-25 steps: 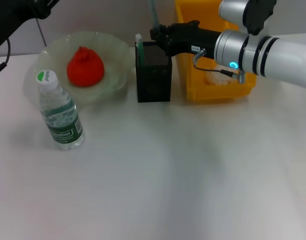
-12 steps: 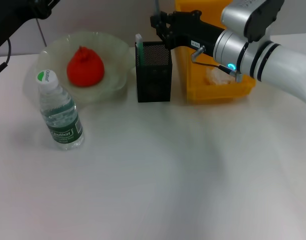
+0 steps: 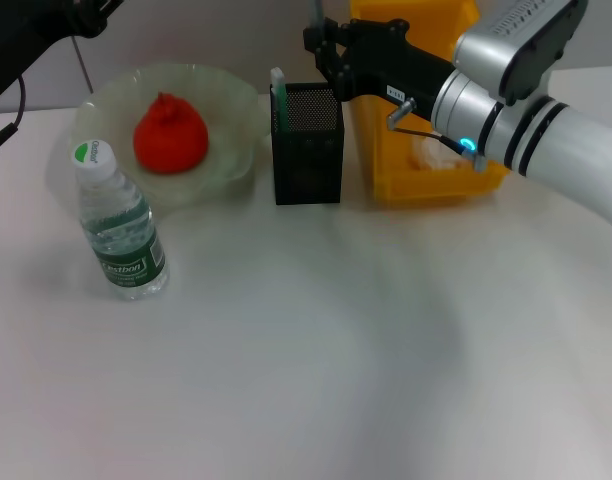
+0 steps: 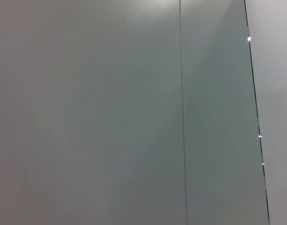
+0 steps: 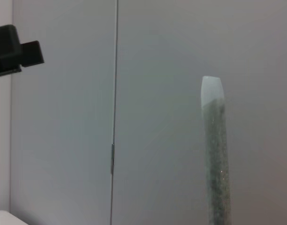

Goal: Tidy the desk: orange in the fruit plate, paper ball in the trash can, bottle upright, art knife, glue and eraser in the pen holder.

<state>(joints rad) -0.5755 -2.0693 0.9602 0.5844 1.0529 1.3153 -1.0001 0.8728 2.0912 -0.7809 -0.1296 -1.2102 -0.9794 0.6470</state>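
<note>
1. Head view: the right gripper (image 3: pixel 324 45) hangs above the pen holder (image 3: pixel 307 143), pinching the glue (image 3: pixel 316 14) near its lower end.
2. Glue stands upright, long axis vertical; the right wrist view shows its translucent tip (image 5: pixel 212 90) pointing up.
3. Holder's mouth lies directly below the claw, slightly nearer the robot, so the coming move is mostly straight down.
4. Knife (image 3: pixel 278 90) already stands in the holder.
5. Left arm (image 3: pixel 26 35) is parked far left, gripper unseen.

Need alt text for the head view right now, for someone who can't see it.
The right end effector holds the grey glue upright above the black pen holder. The orange sits in the fruit plate, and the bottle stands upright.
</note>
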